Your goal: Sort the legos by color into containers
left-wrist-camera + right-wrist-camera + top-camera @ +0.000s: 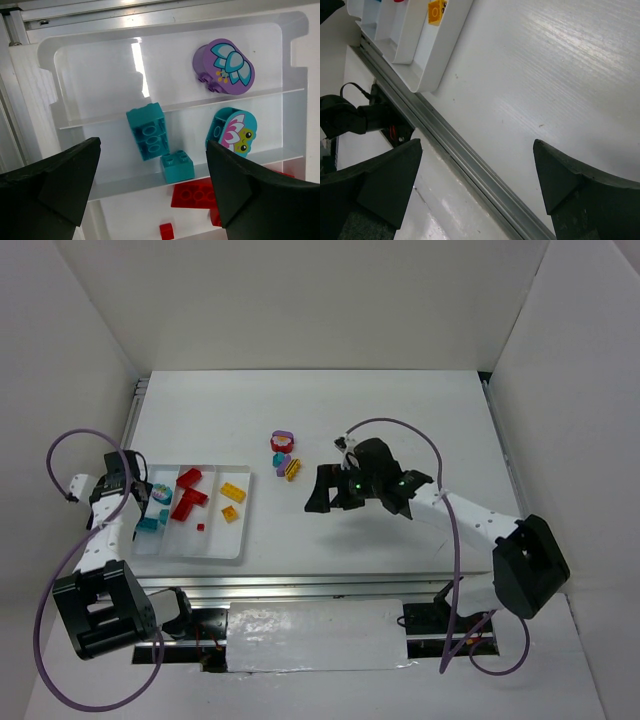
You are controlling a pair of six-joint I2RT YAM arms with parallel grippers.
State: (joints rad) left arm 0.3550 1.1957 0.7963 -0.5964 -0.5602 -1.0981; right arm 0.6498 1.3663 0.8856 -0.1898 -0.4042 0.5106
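The white tray lies at the left, with four long compartments. In the left wrist view the tray holds a purple rounded brick in one compartment. Beside it are two teal bricks and a teal rounded brick, then red bricks. Yellow bricks lie in the rightmost compartment. My left gripper hovers open and empty over the tray's left side. My right gripper is open and empty over bare table. Loose bricks lie mid-table: a red-and-purple one, a yellow one, and a small teal-purple one.
White walls enclose the table on three sides. A metal rail runs along the table's front edge, below the right gripper. The tray's corner with a yellow brick shows at the top left of the right wrist view. Purple cables loop from both arms.
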